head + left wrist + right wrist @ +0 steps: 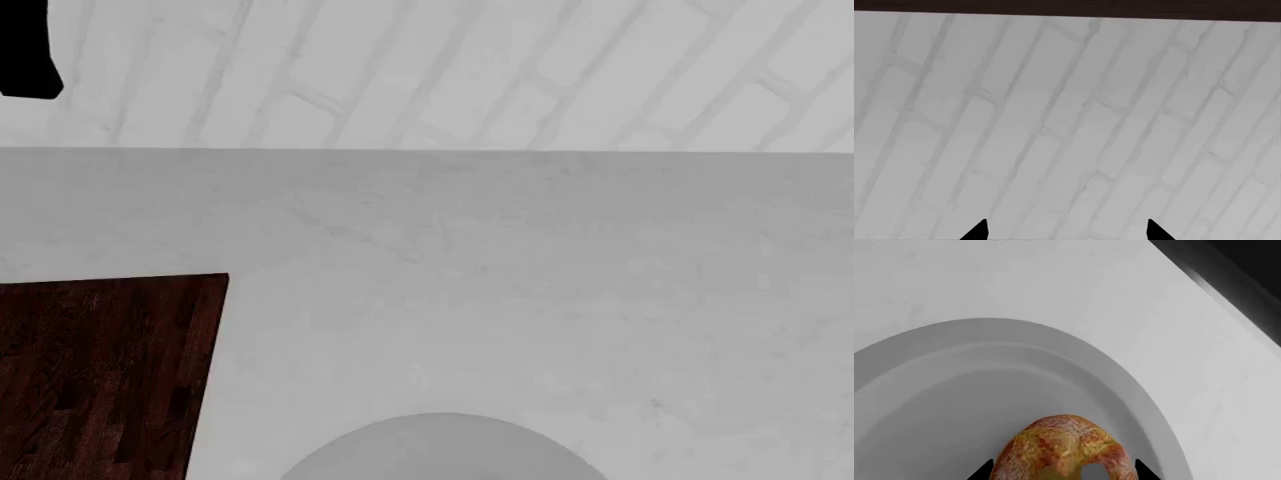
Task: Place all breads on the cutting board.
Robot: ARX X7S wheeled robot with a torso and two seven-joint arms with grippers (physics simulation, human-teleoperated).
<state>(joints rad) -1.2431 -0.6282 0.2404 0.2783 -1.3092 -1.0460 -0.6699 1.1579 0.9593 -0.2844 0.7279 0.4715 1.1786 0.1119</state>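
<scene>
A round golden-brown bread point(1061, 450) lies on the round grey plate point(1147, 410). My right gripper point(1064, 471) straddles it, a black fingertip on each side pressed against the crust, closed on the bread. The dark reddish-brown cutting board point(94, 380) lies on the white counter at the head view's lower left, left of the plate point(441, 450), whose far rim alone shows there. My left gripper point(1066, 230) is open and empty, facing the white brick wall; a black part of that arm point(27, 50) shows in the head view's top left corner.
The white counter point(534, 260) runs back to a white brick wall point(467, 70). In the right wrist view the counter's edge point(1214, 285) drops off to dark space beyond the plate.
</scene>
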